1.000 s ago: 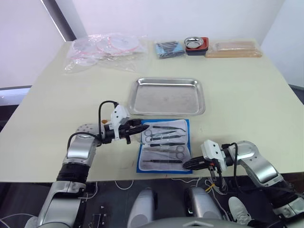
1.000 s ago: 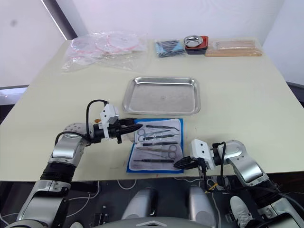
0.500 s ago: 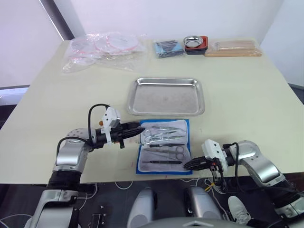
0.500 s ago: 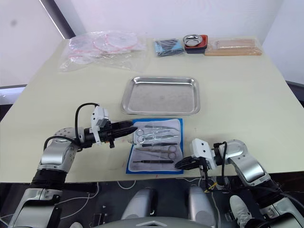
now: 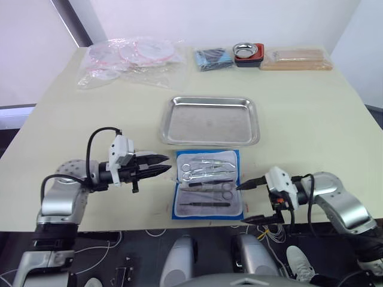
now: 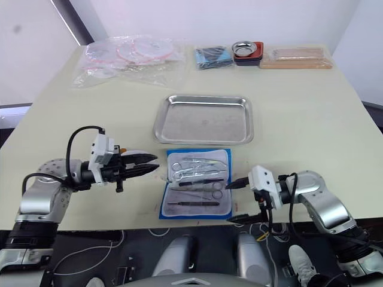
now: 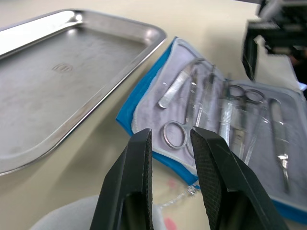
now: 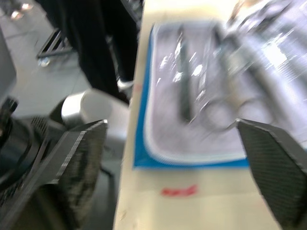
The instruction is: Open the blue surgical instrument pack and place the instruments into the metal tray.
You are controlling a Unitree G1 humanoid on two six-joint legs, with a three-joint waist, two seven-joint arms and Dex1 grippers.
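pale cream surface [image 5: 311, 107] against a white wall. the pack [image 5: 207, 183] lies unfolded flat near the front edge, grey lining up, just in front of the tray [image 5: 209, 121], which holds nothing. the instruments [image 5: 206, 176] rest in rows on the lining; the exact count is hard to make out, roughly five, including ring-handled scissors or forceps and straight tweezers.

left hand [image 5: 160, 167] sits just beside the pack's left edge, fingers slightly parted, gripping nothing. in the left wrist view its fingertips [image 7: 144, 139] frame a ring handle [image 7: 173, 133] at the near edge of the lining. right hand [image 5: 254, 201] sits at the pack's right front corner, fingers spread wide, empty.

handling judgement: the instruments are slim, stiff, smooth steel, light but likely to slip or pivot in a two-finger pinch. the ring handles or the shank just beyond them look the safest hold; tweezers are best pinched mid-length across the flat. any held in slots of the lining may drag the soft, light pack along when lifted, so the other hand may need to pin its edge.

surroundings: clear bags of coiled tubing [image 5: 128, 60] at the far left, a dark blue bundle [image 5: 213, 60], a small steel bowl [image 5: 248, 51] and a tan packet [image 5: 295, 60] along the far edge, all well apart from the work. nothing lies between pack and tray; only the tray's raised rim must be cleared.
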